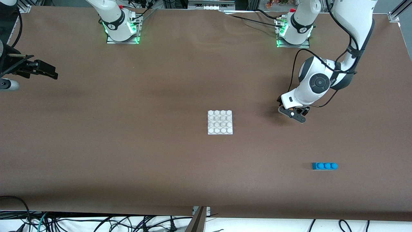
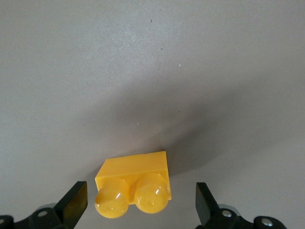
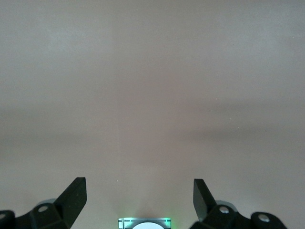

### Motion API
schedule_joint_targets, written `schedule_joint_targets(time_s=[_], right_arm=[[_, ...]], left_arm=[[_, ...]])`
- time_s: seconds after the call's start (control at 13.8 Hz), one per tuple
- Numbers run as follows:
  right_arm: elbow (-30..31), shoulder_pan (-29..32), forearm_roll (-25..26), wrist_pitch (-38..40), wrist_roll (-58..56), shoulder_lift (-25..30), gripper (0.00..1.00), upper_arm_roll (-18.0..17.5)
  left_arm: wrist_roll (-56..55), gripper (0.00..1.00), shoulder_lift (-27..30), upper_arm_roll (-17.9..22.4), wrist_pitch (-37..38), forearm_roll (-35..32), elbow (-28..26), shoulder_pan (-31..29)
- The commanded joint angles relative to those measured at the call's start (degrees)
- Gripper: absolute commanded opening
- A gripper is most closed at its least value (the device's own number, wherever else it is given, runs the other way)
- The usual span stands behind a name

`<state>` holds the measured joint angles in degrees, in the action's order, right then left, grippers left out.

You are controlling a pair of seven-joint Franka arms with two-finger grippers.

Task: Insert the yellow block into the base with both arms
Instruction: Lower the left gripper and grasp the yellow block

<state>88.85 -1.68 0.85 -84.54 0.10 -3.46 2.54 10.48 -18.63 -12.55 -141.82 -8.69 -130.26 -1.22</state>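
Brown table: left claw spread around yellow block, seemingly untouched.

One yellow block, one blue brick, one base

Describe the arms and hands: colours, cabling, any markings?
Both arms are white with dark joints. The left arm has a dark round cap on its wrist and black cables looped alongside. Bases glow green. The left hand and right hand are black, with flat wedge-shaped fingers.

A blue three-stud brick lies on the brown table, toward the left arm's end.
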Motion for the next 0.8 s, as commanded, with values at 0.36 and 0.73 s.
schedule_joint_targets(time_s=[0.36,0.73], right_arm=[[0.0,-0.4,0.3,-1.3,-0.4,0.5,0.99,0.0],[-0.1,-0.4,0.3,-2.1,-0.4,0.4,0.99,0.0]], left_arm=[[-1.1,0.81,-0.8,0.3,-1.1,-1.6,-0.4,-0.3],[-1.1,0.35,0.6,0.3,-0.1,-1.6,-0.2,-0.3]])
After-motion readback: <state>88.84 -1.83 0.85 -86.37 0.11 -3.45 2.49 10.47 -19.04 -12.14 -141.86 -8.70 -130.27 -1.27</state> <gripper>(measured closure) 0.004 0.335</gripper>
